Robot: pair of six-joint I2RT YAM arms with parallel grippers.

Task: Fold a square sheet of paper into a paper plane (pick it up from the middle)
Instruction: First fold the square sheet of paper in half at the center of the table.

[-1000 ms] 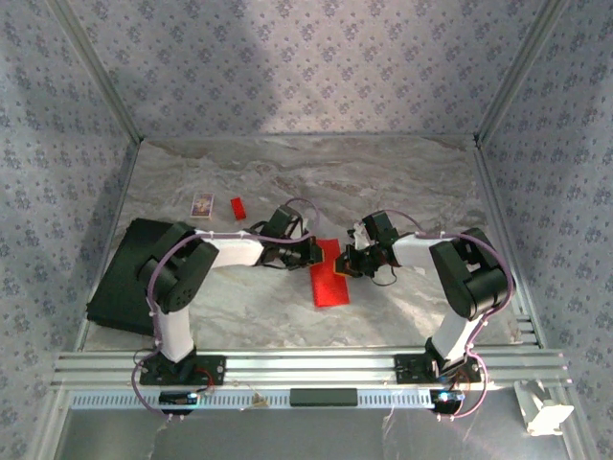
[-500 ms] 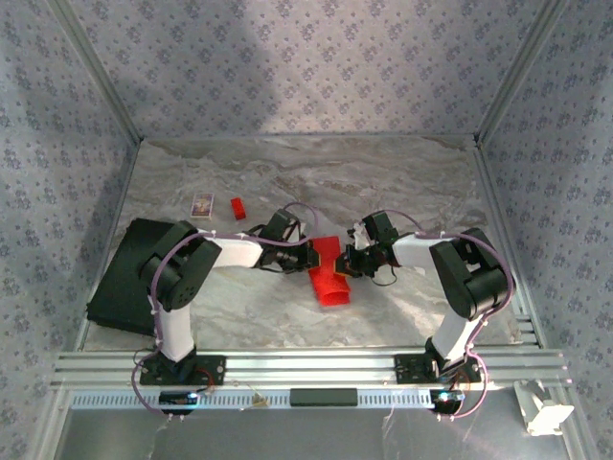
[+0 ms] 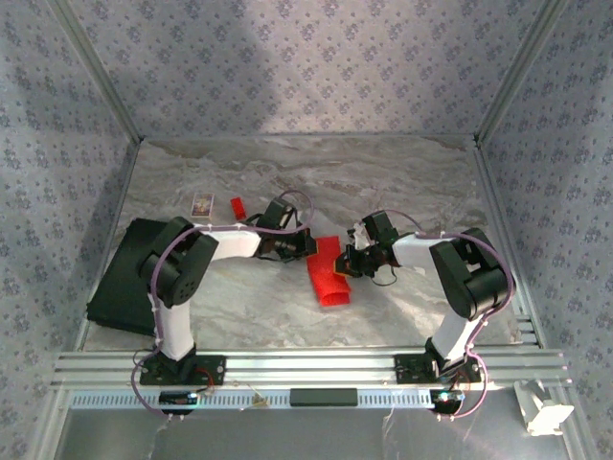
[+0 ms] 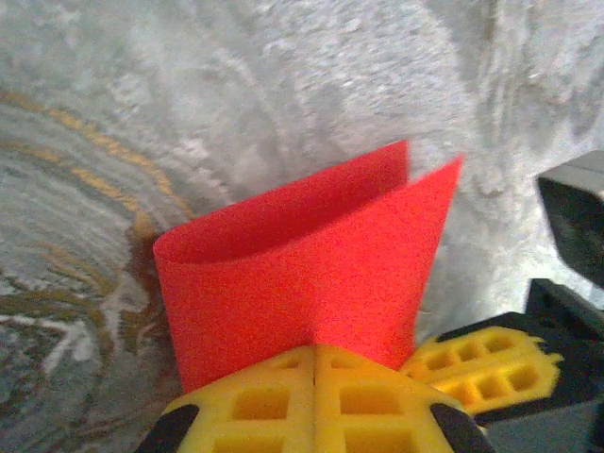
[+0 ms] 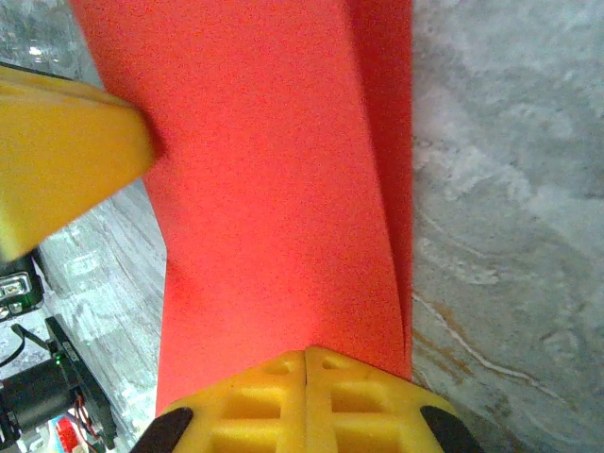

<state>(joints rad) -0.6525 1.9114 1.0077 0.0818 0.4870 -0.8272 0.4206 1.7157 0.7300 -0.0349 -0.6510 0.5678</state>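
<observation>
Top external view: the thin bright red paper sheet, folded into a narrow strip, sits on the grey marbled tabletop between the 2 arms. The left gripper, shut, presses on the sheet at its left edge and the right gripper, shut, presses it down near its right edge. Left wrist view: yellow fingers pressed together press on the sheet, which curls over in 2 layers. Right wrist view: the closed yellow fingers press on the sheet too. A small red rectangular block and a small patterned card lie beyond the left arm, and a flat black board lies at the left.
</observation>
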